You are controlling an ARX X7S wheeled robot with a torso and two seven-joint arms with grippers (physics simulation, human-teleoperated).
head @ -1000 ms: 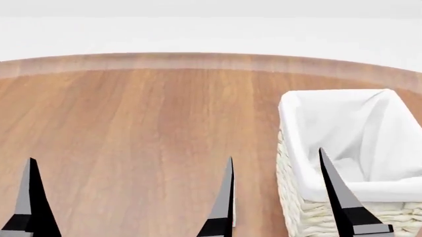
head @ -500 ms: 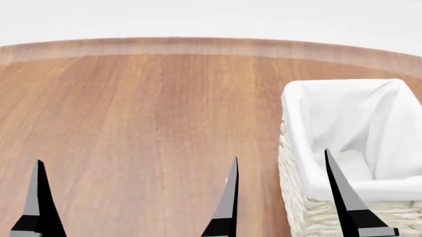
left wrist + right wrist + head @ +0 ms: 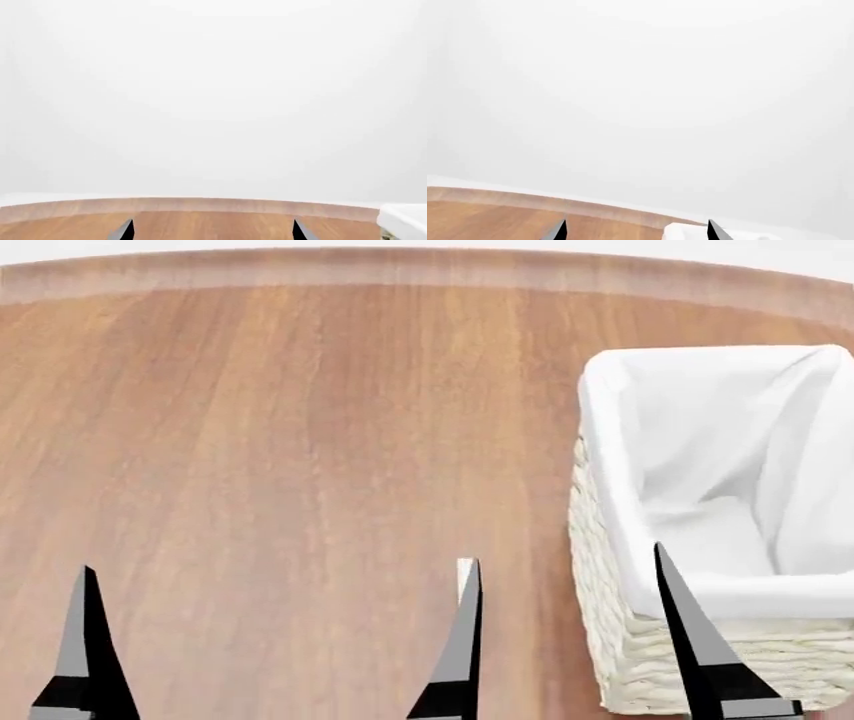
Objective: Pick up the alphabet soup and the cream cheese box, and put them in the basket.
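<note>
The basket, cream wicker with a white cloth lining, stands on the wooden table at the right of the head view and holds nothing that I can see. My right gripper is open, its fingers astride the basket's near left corner, well short of it. My left gripper is open over bare wood; one of its fingers shows at the lower left. A small white sliver peeks past a right finger; I cannot tell whether it is the cream cheese box. The alphabet soup is out of view.
The table's far rounded edge runs along the top of the head view, with plain white beyond it. A corner of the basket's lining shows low in both wrist views.
The head view has tilted down: the table's far edge and the basket have slid up the picture. The fingertips stay where they were, both grippers still open.
</note>
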